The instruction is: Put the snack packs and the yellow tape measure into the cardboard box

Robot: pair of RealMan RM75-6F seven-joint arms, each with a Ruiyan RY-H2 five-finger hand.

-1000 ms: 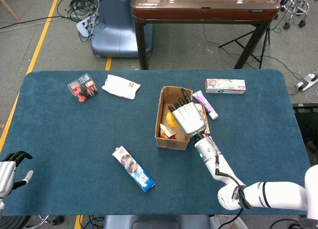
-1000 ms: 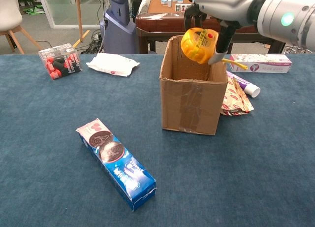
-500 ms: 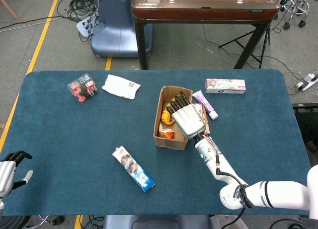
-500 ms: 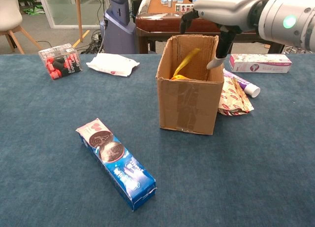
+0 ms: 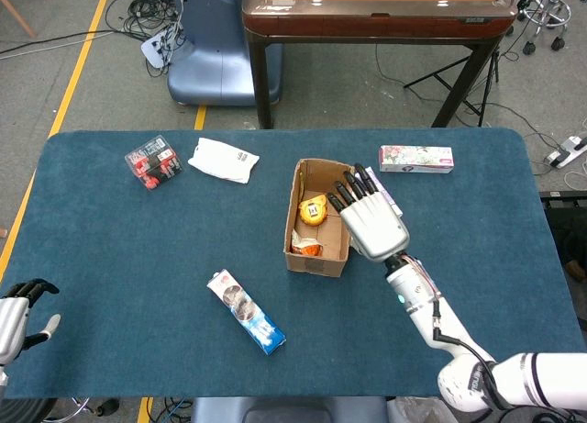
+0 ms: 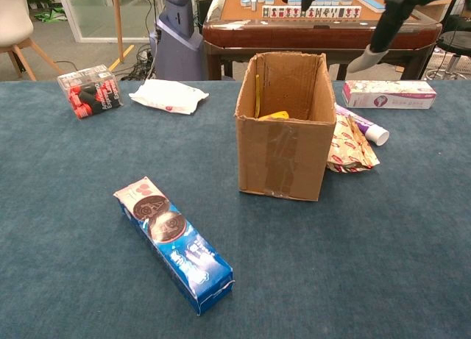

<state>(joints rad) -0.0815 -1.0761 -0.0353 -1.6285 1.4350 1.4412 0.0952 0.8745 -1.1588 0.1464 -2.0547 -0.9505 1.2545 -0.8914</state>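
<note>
Released tape measure (image 5: pixel 314 208) now in cardboard box (image 5: pixel 336 250) | right robot hand (image 5: pixel 372 221) lifted

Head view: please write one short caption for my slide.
Yellow tape measure lies inside the cardboard box; open right hand hovers beside it.

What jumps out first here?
The cardboard box standing open mid-table, with the yellow tape measure lying inside it. The right hand hovers just beside the box, fingers spread, holding nothing. Nearer the front edge lies a blue cookie pack, not yet boxed.
</note>
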